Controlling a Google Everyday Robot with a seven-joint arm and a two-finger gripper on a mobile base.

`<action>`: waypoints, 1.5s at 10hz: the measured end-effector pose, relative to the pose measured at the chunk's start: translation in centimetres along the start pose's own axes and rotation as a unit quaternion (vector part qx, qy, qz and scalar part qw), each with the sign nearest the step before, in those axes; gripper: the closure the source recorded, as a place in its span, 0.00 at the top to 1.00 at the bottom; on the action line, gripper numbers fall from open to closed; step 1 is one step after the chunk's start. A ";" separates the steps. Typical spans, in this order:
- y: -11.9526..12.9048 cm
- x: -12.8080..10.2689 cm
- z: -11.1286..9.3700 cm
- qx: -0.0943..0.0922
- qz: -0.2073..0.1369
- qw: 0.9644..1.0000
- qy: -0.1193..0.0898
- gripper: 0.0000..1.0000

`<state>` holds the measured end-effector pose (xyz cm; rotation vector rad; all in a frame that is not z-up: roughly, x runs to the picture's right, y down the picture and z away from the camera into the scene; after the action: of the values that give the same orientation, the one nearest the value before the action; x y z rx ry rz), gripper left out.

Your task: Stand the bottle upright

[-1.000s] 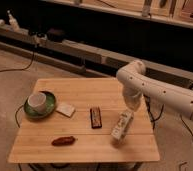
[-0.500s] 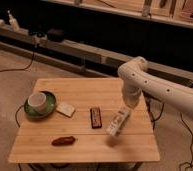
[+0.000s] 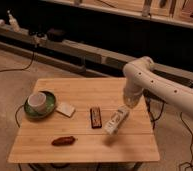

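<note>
The pale bottle (image 3: 115, 122) hangs tilted over the right part of the wooden table (image 3: 85, 87), its upper end up and to the right and its lower end down and to the left. It casts a shadow on the table below it. My gripper (image 3: 126, 107) comes down from the white arm on the right and holds the bottle's upper end, just right of the dark bar (image 3: 95, 117).
A reddish-brown sausage-shaped thing (image 3: 63, 141) lies near the front edge. A green plate (image 3: 50, 106) with a white cup (image 3: 36, 101) stands at the left, with a white square pad (image 3: 66, 109) beside it. Dark shelving and cables run behind the table.
The gripper has carried the bottle a little to the left, towards the dark bar, and the bottle stays tilted. The other things have not moved.
</note>
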<state>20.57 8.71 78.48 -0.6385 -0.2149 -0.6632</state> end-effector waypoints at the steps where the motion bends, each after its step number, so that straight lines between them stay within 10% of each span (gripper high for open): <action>1: 0.0 0.4 -0.2 0.006 -0.007 1.000 0.007 0.25; 4: -0.6 2.2 -1.8 0.036 -0.086 0.992 0.083 0.25; 8: -3.1 -1.4 -5.7 0.136 -0.214 0.960 0.122 0.25; 12: -3.4 -6.7 -9.4 0.270 -0.227 0.935 0.025 0.25; 15: -0.8 -7.6 -10.3 0.328 -0.211 0.919 -0.064 0.24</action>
<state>14.09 5.73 67.79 0.0227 -0.6793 -0.9026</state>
